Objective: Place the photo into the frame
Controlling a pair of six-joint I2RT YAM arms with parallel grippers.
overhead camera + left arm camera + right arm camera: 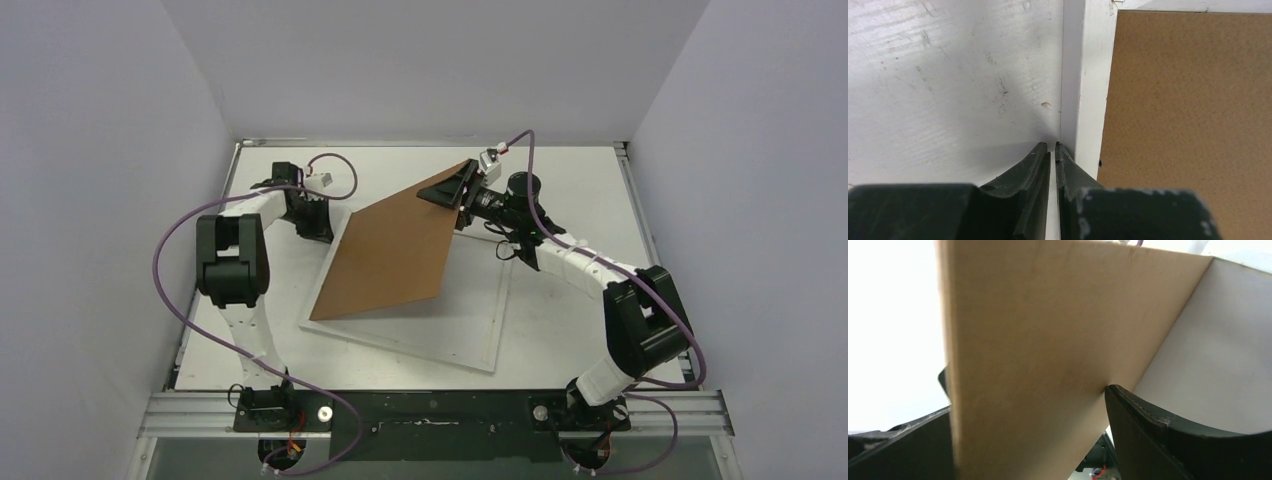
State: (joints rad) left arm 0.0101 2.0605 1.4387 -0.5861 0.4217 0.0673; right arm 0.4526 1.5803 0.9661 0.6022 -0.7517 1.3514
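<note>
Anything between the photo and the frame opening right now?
Yes: the brown backing board, held tilted at its far corner by the right tool, rests its low edge on the frame and overhangs its left half. The photo itself shows in no view.

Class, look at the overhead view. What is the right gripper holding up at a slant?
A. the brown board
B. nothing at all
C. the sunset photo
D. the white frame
A: the right gripper has the far corner of the brown board between its fingers. The board slopes up from its low left edge over the white frame, which lies flat on the table.
</note>
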